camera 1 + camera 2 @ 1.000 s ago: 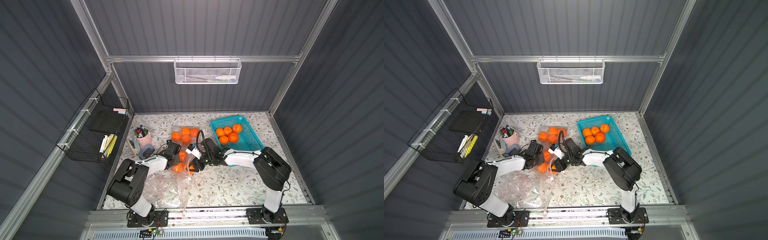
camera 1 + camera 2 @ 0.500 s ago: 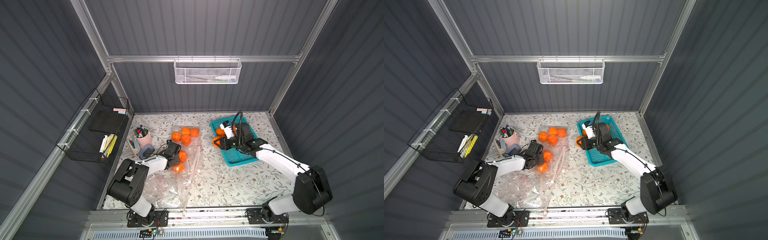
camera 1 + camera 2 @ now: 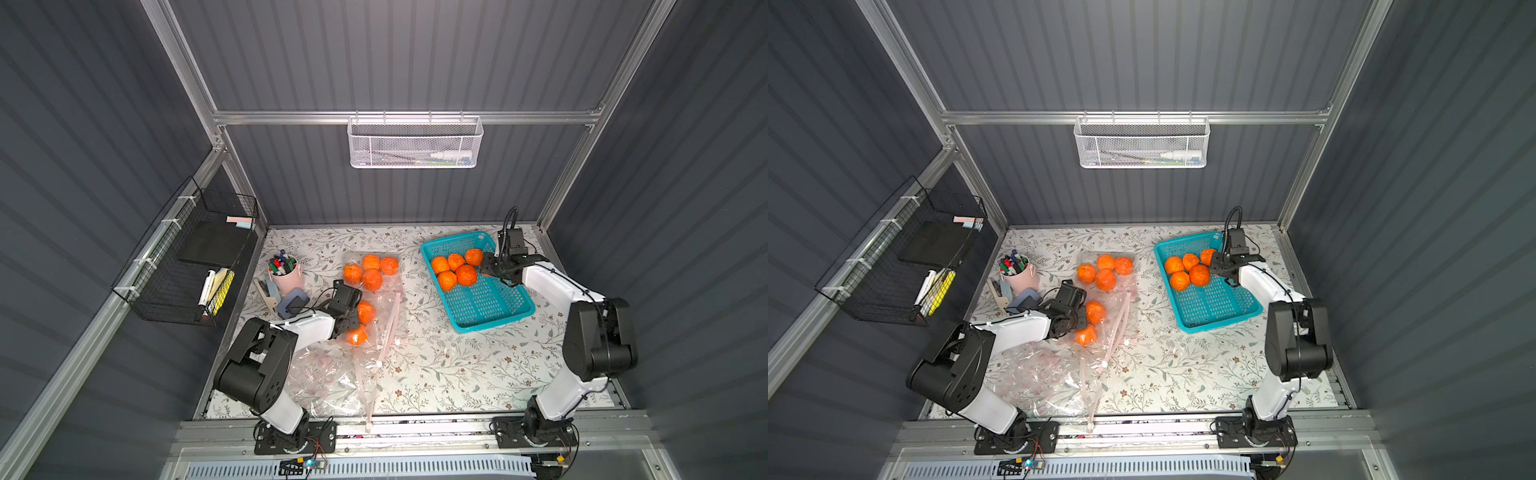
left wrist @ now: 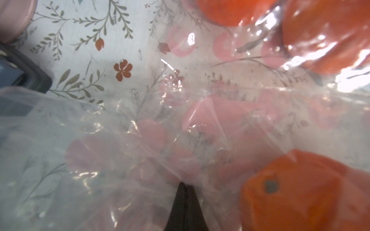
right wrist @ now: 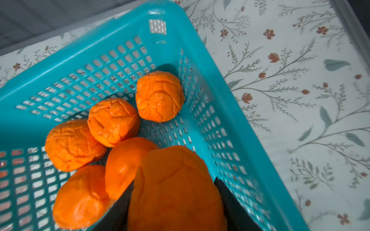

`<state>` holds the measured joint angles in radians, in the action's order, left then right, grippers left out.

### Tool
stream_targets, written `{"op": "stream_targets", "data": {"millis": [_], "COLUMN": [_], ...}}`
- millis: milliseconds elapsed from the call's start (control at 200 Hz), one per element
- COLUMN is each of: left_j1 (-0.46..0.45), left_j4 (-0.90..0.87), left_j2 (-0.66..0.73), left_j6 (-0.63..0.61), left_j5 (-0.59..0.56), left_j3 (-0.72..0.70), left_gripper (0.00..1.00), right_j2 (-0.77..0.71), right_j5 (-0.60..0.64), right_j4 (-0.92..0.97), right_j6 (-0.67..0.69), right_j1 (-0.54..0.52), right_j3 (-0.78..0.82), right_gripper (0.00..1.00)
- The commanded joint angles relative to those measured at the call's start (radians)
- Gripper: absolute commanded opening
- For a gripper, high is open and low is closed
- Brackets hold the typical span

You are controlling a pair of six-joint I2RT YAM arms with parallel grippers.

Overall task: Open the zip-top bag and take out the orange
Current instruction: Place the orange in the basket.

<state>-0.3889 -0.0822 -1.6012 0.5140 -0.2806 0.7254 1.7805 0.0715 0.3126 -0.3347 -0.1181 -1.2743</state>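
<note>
The clear zip-top bag point(image 3: 380, 320) with pink dots lies left of the table's middle, two oranges point(image 3: 366, 312) inside it. My left gripper point(image 3: 352, 323) sits at its left side, shut on a pinch of the bag's film point(image 4: 185, 185); one bagged orange point(image 4: 300, 192) shows close beside the tips. My right gripper point(image 3: 487, 271) hangs over the back right corner of the teal basket point(image 3: 490, 307), shut on an orange point(image 5: 174, 190) that fills the space between its black fingers point(image 5: 224, 192). Several loose oranges point(image 5: 113, 122) lie in the basket below.
A second bag holding several oranges point(image 3: 371, 268) lies behind the first. Crumpled empty bags point(image 3: 328, 378) cover the front left. A pink pen cup point(image 3: 284, 274) and a blue-grey object point(image 3: 293, 301) stand near the left wall, below a black wire rack point(image 3: 187, 257).
My right arm has carried the orange from the bag's mouth across to the teal basket and farther right over it. My left gripper has stayed shut on the bag.
</note>
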Motion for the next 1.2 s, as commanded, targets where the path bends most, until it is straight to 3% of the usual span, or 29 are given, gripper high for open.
{"op": "stream_targets", "data": {"millis": [0,180,410,575,830,1075,1196], "left_j1": [0.002,0.002,0.002,0.002,0.002,0.003,0.003], "left_j4": [-0.105,-0.103,-0.105,-0.106,-0.104,-0.106,-0.106], "left_j2": [-0.011,-0.006,-0.013,-0.014,-0.014,-0.017,-0.019], "left_j6": [0.003,0.006,0.006,0.006,0.005,0.003,0.002], "left_j5": [0.045,0.043,0.043,0.043,0.043,0.043,0.046], "left_j3": [-0.042,-0.045,-0.041,-0.040,-0.041,-0.037,-0.037], "left_gripper": [0.00,0.00,0.00,0.00,0.00,0.00,0.00], "right_j2": [0.078,0.171,0.213,0.209,0.133,-0.088,-0.154], "right_j5": [-0.004,0.010,-0.011,-0.032,-0.034,-0.166,-0.205], "right_j4": [0.063,0.078,0.066,0.076,0.107,0.135,0.135], "right_j6": [-0.054,-0.066,-0.074,-0.078,-0.082,-0.043,-0.029], "right_j1": [0.005,0.018,0.040,0.046,0.050,0.048,0.049], "right_j3": [-0.078,-0.134,-0.141,-0.157,-0.154,-0.005,0.095], "right_gripper": [0.55,0.57,0.67,0.74,0.75,0.64,0.40]}}
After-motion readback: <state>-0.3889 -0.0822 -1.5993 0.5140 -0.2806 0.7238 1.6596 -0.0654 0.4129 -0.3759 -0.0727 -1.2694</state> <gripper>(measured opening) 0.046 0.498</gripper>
